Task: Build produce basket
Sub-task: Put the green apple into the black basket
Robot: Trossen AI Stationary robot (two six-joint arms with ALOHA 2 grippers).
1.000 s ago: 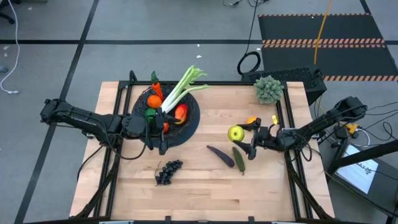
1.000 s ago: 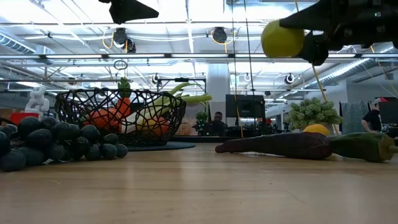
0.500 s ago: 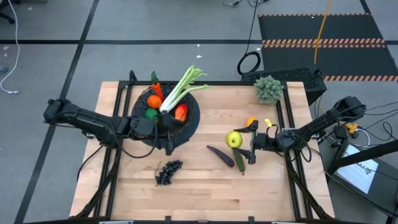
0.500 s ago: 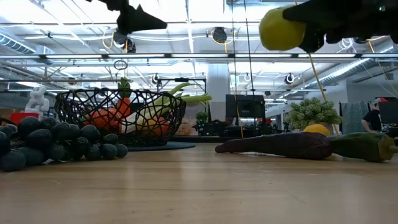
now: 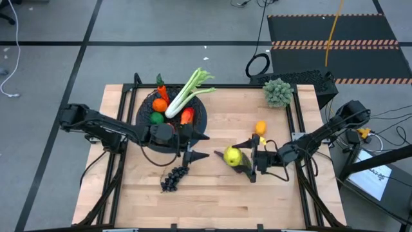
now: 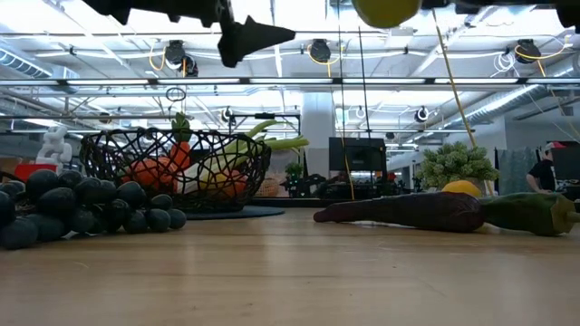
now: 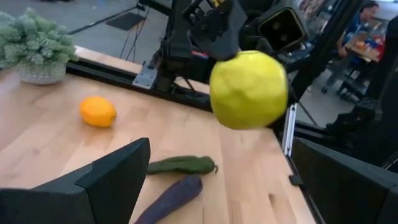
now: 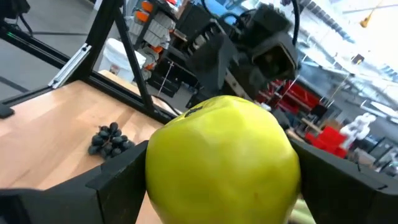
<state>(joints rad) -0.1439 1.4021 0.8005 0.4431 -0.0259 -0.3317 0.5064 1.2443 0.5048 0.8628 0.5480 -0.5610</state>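
We see a pale wooden table (image 5: 212, 193). On it, behind the left gripper (image 5: 198, 145), sits the basket (image 5: 196, 132); the grapes (image 5: 173, 178) lie just beside that gripper, the orange (image 5: 260, 127) behind the right gripper (image 5: 246, 158), the frilly clump (image 5: 278, 91) far behind.

Left end effector (image 5: 201, 146) spread wide, raised mid-table; right end effector (image 5: 239, 153) facing it, fingers clamped

The right gripper (image 5: 239, 156) is holding the apple (image 5: 232, 156) above mid-table. The left gripper (image 5: 197, 146), fingers spread, is pointing at it from beside the basket (image 5: 200, 126). The grapes (image 5: 174, 178) are lying near the front; an orange (image 5: 260, 127) is sitting farther back.
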